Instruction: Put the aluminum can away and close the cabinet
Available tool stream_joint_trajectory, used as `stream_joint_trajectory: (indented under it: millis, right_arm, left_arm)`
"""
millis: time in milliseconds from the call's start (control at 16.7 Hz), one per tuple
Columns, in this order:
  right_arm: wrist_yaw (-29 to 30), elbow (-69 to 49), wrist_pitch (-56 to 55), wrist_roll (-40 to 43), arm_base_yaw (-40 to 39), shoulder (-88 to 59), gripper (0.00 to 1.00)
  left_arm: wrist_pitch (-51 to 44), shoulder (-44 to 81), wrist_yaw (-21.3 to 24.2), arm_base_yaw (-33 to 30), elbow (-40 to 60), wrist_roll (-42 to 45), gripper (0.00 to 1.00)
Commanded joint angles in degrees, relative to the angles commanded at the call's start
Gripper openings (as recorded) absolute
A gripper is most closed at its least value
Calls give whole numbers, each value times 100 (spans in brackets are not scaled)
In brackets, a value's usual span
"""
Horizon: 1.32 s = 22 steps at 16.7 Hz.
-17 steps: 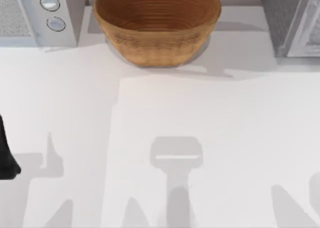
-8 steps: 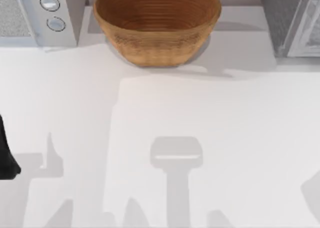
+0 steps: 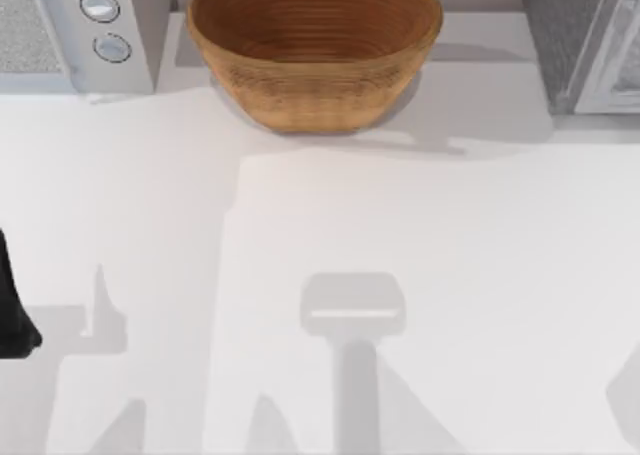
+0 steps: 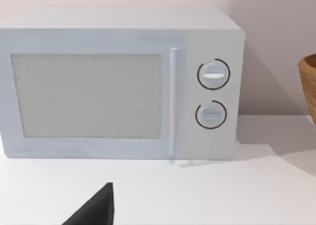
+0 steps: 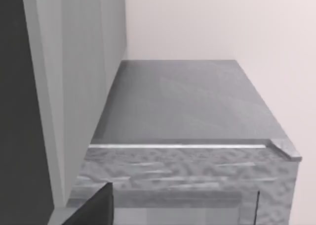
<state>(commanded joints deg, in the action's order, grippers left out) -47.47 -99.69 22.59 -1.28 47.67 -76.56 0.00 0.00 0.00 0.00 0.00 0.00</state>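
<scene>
The aluminum can is out of view. The grey cabinet (image 3: 575,45) stands at the table's back right corner, with a lighter panel along its right side. The right wrist view looks down on the cabinet's flat top (image 5: 187,101) and speckled front, so my right gripper (image 5: 96,207) is up high close to it; only a dark tip of it shows. My left arm (image 3: 12,305) is parked at the table's left edge. A dark tip of my left gripper (image 4: 96,207) points toward the microwave.
A large wicker bowl (image 3: 314,50) sits at the back centre. A white microwave (image 3: 75,30) with two dials stands at the back left, door shut (image 4: 89,99). Arm shadows lie along the white table's front.
The shadows along the table's front right have shifted toward the centre, so the right arm is moving. The left arm, bowl and microwave have stayed put.
</scene>
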Motion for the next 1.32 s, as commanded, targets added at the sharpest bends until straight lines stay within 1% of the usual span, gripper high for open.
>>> stream_joint_trajectory:
  millis: [240, 720, 900, 1020, 1140, 1320]
  right_arm:
    - [1569, 20, 55, -1, -1570, 46, 100]
    - [5174, 72, 182, -2, -5177, 156, 100]
    - [6271, 89, 220, -3, -6275, 191, 100]
    - [6816, 98, 239, -3, -6821, 208, 100]
    - [7167, 103, 251, -3, -7171, 219, 100]
    - [7287, 105, 255, -3, -7292, 223, 100]
  left_arm:
    - [0, 0, 0, 0, 0, 0, 100]
    - [0, 0, 0, 0, 0, 0, 100]
    - [0, 0, 0, 0, 0, 0, 100]
    - [0, 0, 0, 0, 0, 0, 100]
    - [0, 0, 0, 0, 0, 0, 100]
    - [0, 0, 0, 0, 0, 0, 100]
